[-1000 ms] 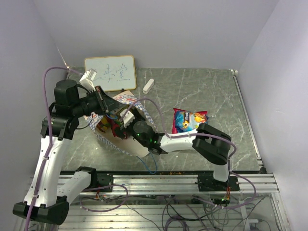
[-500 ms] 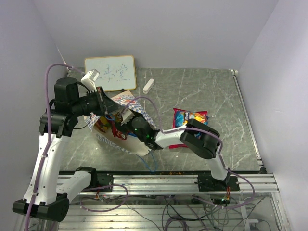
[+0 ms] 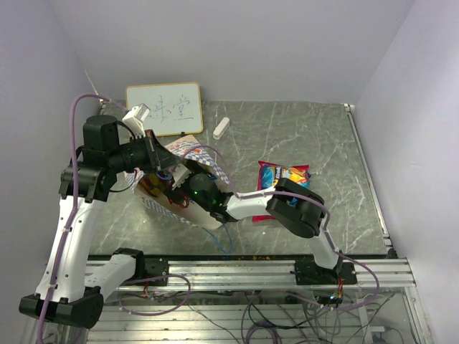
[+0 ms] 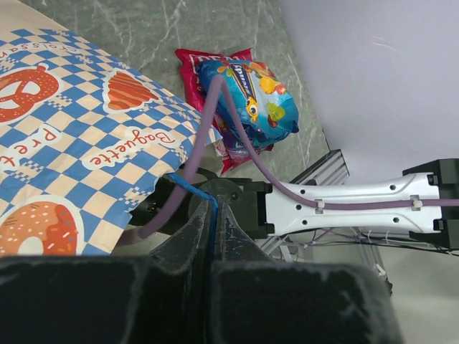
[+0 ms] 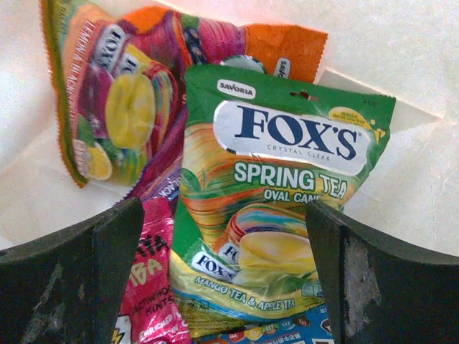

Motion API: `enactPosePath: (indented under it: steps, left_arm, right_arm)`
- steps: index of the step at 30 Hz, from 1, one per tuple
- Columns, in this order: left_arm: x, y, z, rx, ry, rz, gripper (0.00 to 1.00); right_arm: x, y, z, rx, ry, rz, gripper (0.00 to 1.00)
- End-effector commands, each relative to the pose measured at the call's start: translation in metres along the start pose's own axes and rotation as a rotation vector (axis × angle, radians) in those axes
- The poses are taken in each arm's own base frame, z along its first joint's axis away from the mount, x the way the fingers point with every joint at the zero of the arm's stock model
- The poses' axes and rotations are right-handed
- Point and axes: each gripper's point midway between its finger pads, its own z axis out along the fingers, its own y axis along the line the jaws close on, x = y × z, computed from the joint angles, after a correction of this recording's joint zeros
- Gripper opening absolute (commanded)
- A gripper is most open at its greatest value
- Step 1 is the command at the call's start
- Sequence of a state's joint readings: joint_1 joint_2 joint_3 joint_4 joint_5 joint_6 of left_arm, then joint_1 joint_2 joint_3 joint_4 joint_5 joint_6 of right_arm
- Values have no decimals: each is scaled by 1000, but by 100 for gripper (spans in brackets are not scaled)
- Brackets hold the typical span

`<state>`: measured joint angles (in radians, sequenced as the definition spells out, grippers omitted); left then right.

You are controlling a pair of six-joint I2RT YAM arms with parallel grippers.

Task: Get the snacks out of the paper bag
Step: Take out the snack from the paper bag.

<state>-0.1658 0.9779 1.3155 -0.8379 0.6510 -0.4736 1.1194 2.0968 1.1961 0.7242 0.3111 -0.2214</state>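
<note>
The paper bag (image 3: 163, 204) lies on the table at left, its mouth held up. Its checked side fills the left of the left wrist view (image 4: 72, 143). My left gripper (image 3: 152, 154) is shut on the bag's blue cord handle (image 4: 188, 190). My right gripper (image 3: 179, 188) reaches into the bag's mouth, jaws open and empty (image 5: 229, 279). Between its fingers lies a green-yellow snack packet (image 5: 276, 208), with an orange packet (image 5: 118, 100) behind, a pink one (image 5: 147, 287) at left and a blue one (image 5: 287, 333) below. A blue packet (image 3: 282, 179) lies on a red packet (image 4: 197, 61) outside the bag.
A white framed writing board (image 3: 163, 107) leans at the back left. A small white oblong block (image 3: 221, 127) lies beside it. The metal rail (image 3: 237, 269) marks the table's near edge. Walls close in at the back and on both sides.
My right arm has stretched further left, pushing its gripper deeper into the bag. The left gripper still holds the handle and has shifted only slightly.
</note>
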Motion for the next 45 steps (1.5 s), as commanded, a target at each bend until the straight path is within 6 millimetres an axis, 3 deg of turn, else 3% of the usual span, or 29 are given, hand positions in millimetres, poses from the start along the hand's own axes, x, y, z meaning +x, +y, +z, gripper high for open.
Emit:
enactPosePath:
  steps: [1,4,8,13,21,27,30,32,37,45]
  left_arm:
    - [-1,-9,-5,21,7,38,7]
    - [-1,-8,-6,9,11,45,7]
    - [-2,-5,-7,-10,9,48,7]
    - [-3,-3,-5,-16,9,42,7]
    - [-3,-2,-6,-28,7,44,7]
    - [-3,-1,-8,-38,-5,43,7]
    - [-5,0,-8,-49,-13,41,7]
    - [-8,1,-7,-57,-21,37,7]
    - [-16,9,-3,-101,-45,13,7]
    - [-34,18,8,-127,-104,-17,7]
  right_arm:
    - [31,-9,8,80,108,-67,96]
    - [46,-18,8,135,163,-111,95]
    - [49,-28,5,183,198,-142,87]
    - [29,-36,0,204,139,-115,52]
    - [-11,-38,5,181,46,-97,22]
    - [-33,-33,0,125,0,-57,5]
    - [-39,-27,-4,81,-11,-15,1]
    - [-55,-26,-13,48,-35,21,0]
    - [-70,-16,-32,-47,-35,107,0]
    - [-104,-9,-88,-203,-31,249,0]
